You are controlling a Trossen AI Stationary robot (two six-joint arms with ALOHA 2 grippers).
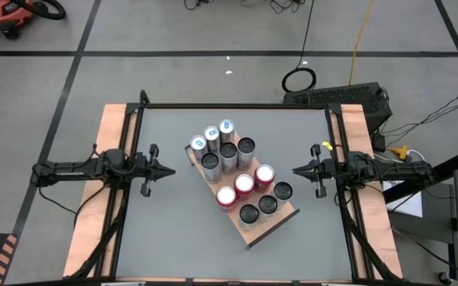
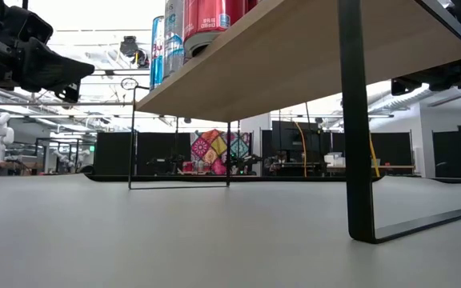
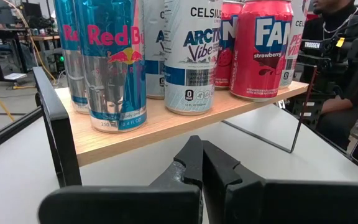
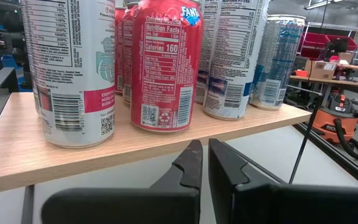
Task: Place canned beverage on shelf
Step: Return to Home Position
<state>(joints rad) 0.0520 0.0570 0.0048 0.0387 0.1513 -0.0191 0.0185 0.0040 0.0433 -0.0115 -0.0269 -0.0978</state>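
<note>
- The left hand (image 1: pixel 168 171) is held above the flat grey bench (image 1: pixel 173 230). Its two dark fingers (image 3: pixel 191 165) are clenched together with nothing between them.
- The right hand (image 1: pixel 296 170) is held at the same level and points straight at the left hand. Its fingers are also clenched on nothing, with only a hairline slit between them.
- The flat rectangular light-brown wooden shelf with a thin black rim (image 1: pixel 287 212) stands between the two hands, set diagonally and clear of both. It is raised off the bench on thin black metal legs (image 2: pixel 358 120).
- Twelve cans stand upright on the shelf in four rows of three.
- Three red soda cans with silver lids (image 1: pixel 244 183) form one row across the board. The nearest of them stands just ahead of the right hand's fingertips.
- Three slim blue-and-silver energy-drink cans (image 1: pixel 211 133) occupy the shelf end nearer the left hand.
- The remaining six dark-topped cans (image 1: pixel 267 204) fill the other two rows. A white-and-blue Celsius can (image 3: pixel 192 56) stands directly ahead of the left hand.
- A white can with a pink label band (image 4: pixel 73 68) stands ahead of the right hand, beside a red can.
- A person in dark clothing (image 3: pixel 344 56) is beyond the shelf, on its far side from the left hand.
- An orange-and-black shop vacuum (image 4: pixel 340 127) sits on the floor, past the shelf from the right hand.
</note>
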